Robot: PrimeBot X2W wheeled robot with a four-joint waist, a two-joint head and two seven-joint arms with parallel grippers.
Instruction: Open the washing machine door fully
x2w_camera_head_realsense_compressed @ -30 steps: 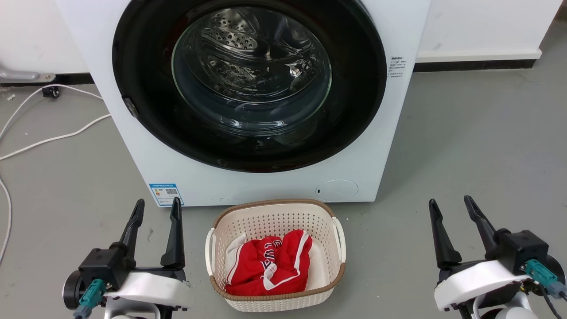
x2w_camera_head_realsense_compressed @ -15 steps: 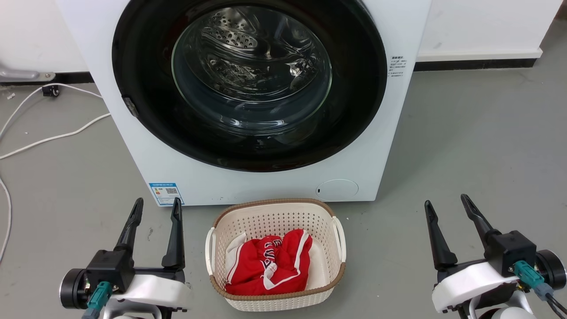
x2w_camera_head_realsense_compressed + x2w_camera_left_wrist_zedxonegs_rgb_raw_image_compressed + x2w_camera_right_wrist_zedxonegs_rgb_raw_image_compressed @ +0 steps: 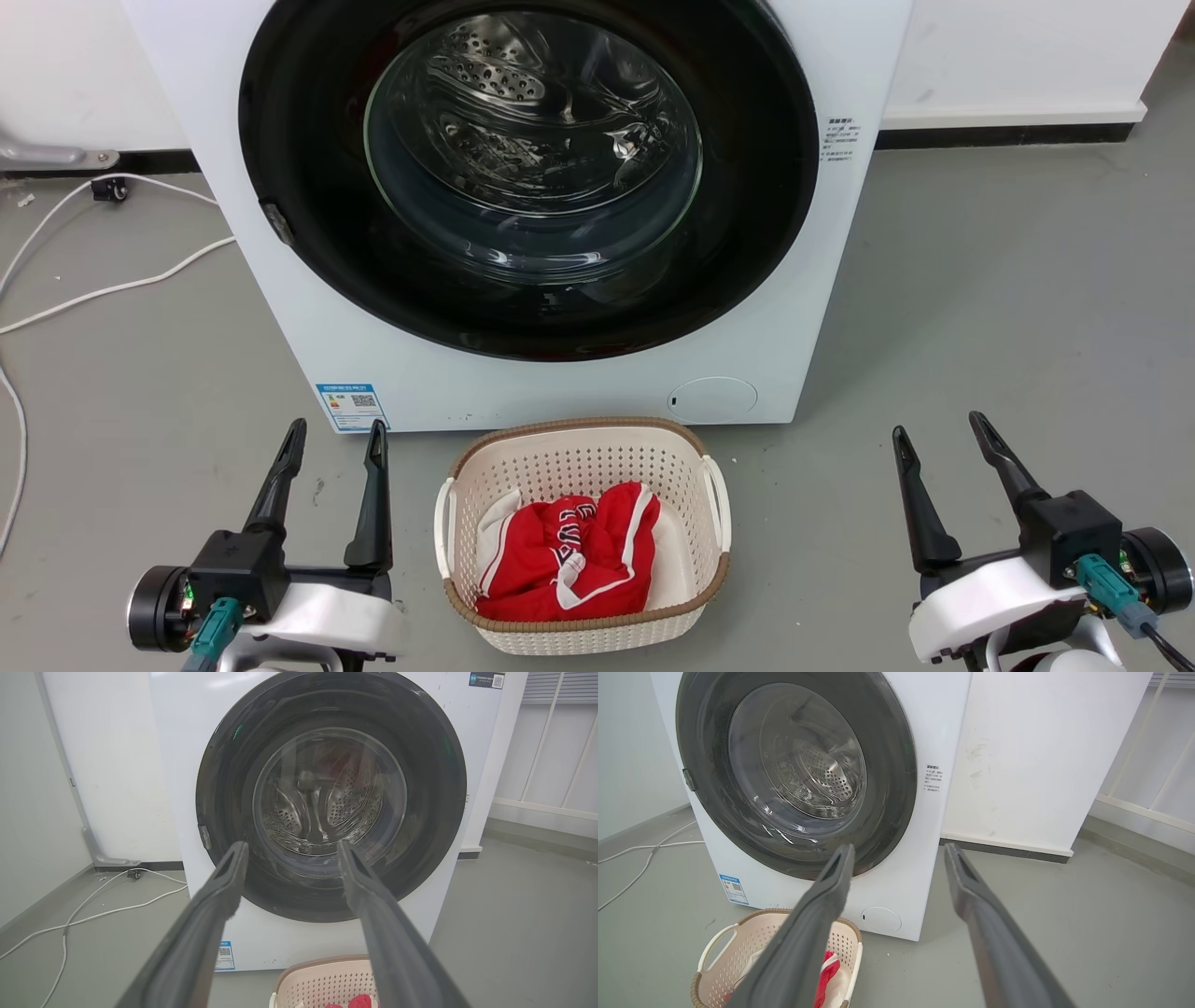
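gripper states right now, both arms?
Left gripper: open, holding nothing.
Right gripper: open, holding nothing.

The grey floor (image 3: pixel 980 280) bears the white washing machine (image 3: pixel 560 392), standing ahead of both grippers, a cream perforated basket (image 3: pixel 579 642) between the left gripper (image 3: pixel 337 427) and the right gripper (image 3: pixel 936 424), just before the machine, and a white cable (image 3: pixel 121 287) trailing ahead and left of the left gripper.

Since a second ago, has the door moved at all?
No. The door still sits shut, its rim no nearer to or farther from the blue label.
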